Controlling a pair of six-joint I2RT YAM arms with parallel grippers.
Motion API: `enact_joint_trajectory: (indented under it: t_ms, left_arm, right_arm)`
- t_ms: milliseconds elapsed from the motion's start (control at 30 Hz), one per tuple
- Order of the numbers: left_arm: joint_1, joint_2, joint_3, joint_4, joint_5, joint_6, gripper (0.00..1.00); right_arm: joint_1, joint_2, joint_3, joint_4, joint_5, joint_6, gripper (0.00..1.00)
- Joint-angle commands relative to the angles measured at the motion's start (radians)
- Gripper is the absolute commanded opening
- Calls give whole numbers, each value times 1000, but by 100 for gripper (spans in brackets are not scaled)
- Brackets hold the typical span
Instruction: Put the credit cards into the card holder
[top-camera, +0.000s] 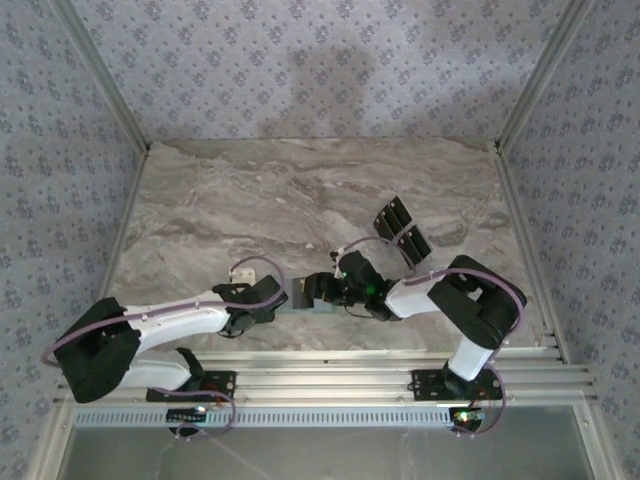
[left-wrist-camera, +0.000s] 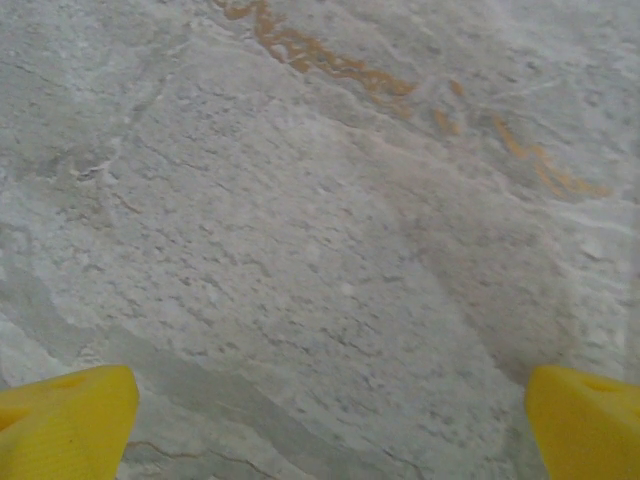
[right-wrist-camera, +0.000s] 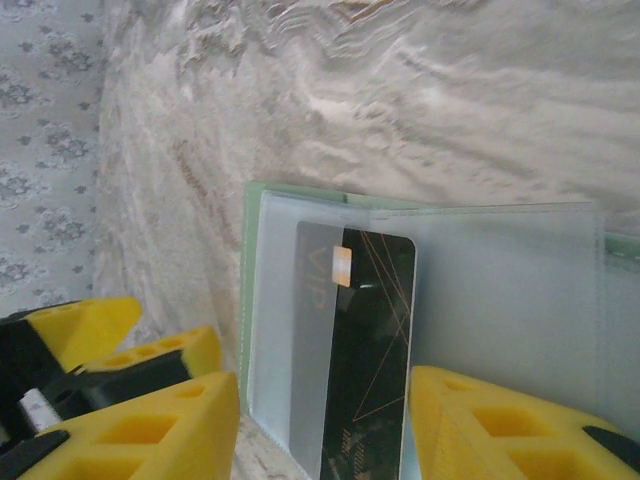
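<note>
Your right gripper (right-wrist-camera: 320, 400): fingers parted, gripping nothing, either side of credit card (right-wrist-camera: 375, 340) in card holder (right-wrist-camera: 500, 300). Card's long axis runs 12–6. Spare cards (top-camera: 412, 243) at 1 o'clock; right gripper nearer. Left gripper (left-wrist-camera: 325, 420) spread wide, empty.

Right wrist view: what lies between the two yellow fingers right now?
A black card, partly under the clear sleeve of the green holder, lies between the open fingers, in the right wrist view.
</note>
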Motion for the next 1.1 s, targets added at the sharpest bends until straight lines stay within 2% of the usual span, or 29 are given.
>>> enact_joint_trajectory:
  t_ms: [0, 300, 567, 700, 800, 867, 933, 1067]
  left_arm:
    - [-8, -37, 40, -16, 14, -4, 100]
    - [-8, -30, 72, 10, 15, 34, 100]
    - [-6, 48, 117, 60, 20, 75, 100]
    - [-6, 98, 140, 85, 22, 94, 100]
    - [-5, 129, 148, 95, 22, 99, 100]
    - [-6, 141, 148, 101, 23, 97, 100]
    - [-6, 148, 144, 107, 23, 97, 100]
    - [-5, 159, 141, 112, 23, 98, 100]
  right_arm:
    - [-51, 5, -40, -292, 42, -75, 50]
    - [-68, -114, 122, -591, 9, -259, 51]
    - [-74, -182, 243, -831, 123, -352, 50]
    - [-76, -155, 274, -881, 171, -361, 36]
    - [-67, -121, 296, -896, 189, -362, 19]
    - [-62, -97, 310, -902, 198, -361, 12]
    - [-56, -75, 320, -902, 202, -362, 8]
    - [-51, -43, 330, -890, 202, -362, 7]
